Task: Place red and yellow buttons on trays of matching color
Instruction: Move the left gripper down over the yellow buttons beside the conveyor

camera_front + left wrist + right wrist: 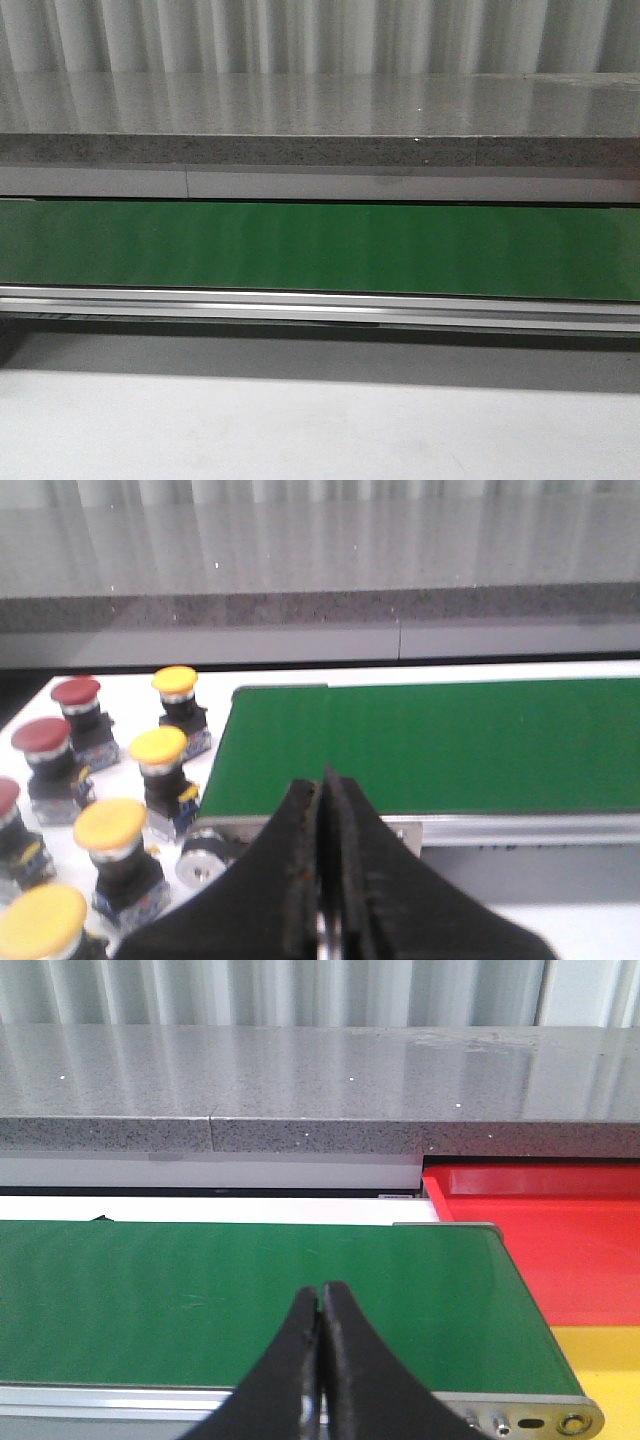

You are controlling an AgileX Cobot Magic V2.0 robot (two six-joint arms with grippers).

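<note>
Neither gripper has anything in hand, so the work stands at its opening step: no button has been picked. The left gripper (322, 790) has its fingers pressed together, empty, poised over the near edge of the green conveyor belt (420, 745). The right gripper (320, 1305) is likewise closed and empty, above the belt's other end.

Location of task items: the red buttons (76, 692) and yellow buttons (158, 746) stand upright in a cluster on the white table (130, 695) just beside the belt's left end, none on the belt. The red tray (540, 1240) sits beyond the belt's right end, with the yellow tray (605, 1360) beside it; what shows of both trays is bare.

Judgement: the next move calls for the left gripper to open, swing toward the cluster and take one button by its body. Close spacing between buttons risks knocking a neighbour.
</note>
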